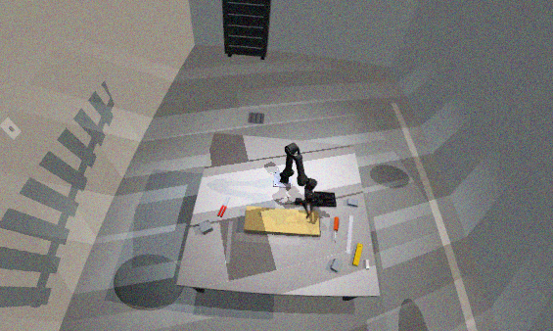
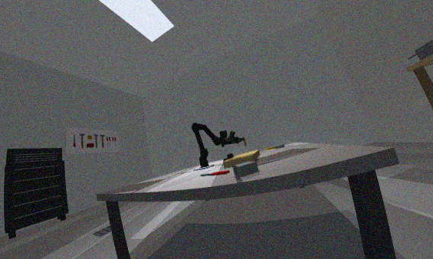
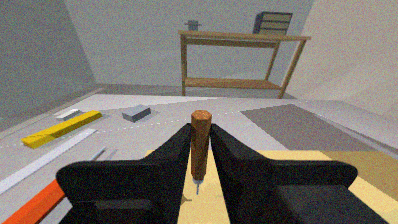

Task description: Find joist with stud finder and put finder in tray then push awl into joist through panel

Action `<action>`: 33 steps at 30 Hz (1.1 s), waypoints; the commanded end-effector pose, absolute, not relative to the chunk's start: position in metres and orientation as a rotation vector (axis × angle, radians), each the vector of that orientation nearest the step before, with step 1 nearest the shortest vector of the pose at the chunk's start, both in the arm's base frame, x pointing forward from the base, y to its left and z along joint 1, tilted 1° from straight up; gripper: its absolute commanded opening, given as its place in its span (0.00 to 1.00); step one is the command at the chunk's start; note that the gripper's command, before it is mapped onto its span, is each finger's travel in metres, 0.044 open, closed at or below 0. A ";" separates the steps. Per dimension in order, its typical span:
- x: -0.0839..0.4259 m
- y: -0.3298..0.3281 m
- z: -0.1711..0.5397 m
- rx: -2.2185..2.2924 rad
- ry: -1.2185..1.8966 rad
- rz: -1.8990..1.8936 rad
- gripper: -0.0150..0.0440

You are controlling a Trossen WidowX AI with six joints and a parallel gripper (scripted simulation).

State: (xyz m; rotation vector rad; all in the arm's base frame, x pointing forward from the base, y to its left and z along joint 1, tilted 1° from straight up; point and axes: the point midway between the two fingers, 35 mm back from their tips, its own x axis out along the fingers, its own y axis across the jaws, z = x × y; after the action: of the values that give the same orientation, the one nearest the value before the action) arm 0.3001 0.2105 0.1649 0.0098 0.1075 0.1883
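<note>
My gripper (image 1: pixel 309 212) (image 2: pixel 244 140) (image 3: pixel 200 127) is shut on the awl (image 3: pixel 201 147) by its brown wooden handle. The awl's thin metal tip points down in the wrist view. The awl is held above the right end of the yellow floor panel (image 1: pixel 276 226) (image 2: pixel 241 158) (image 3: pixel 372 192); the exterior view shows a gap between it and the panel. The black tray (image 1: pixel 328 199) lies behind the panel's right end, partly under the arm. I cannot make out the stud finder clearly. No hole or joist can be made out.
An orange-handled screwdriver (image 1: pixel 336 223) (image 3: pixel 37 202), a white strip (image 1: pixel 349 235), a yellow bar (image 1: pixel 357 255) (image 3: pixel 65 129) and a grey block (image 1: pixel 335 265) (image 3: pixel 136 113) lie right of the panel. A red-handled tool (image 1: pixel 225 204) (image 2: pixel 219 172) and another grey block (image 1: pixel 206 226) (image 2: pixel 247 168) lie left.
</note>
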 end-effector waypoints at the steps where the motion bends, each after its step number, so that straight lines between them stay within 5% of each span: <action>1: 0.300 0.211 0.160 0.016 0.105 0.190 0.25; 33: 0.299 0.210 0.132 0.016 0.106 0.190 0.25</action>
State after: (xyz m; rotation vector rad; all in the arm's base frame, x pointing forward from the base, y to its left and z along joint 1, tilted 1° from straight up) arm 0.2989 0.2111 0.1332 0.0197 0.1032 0.1924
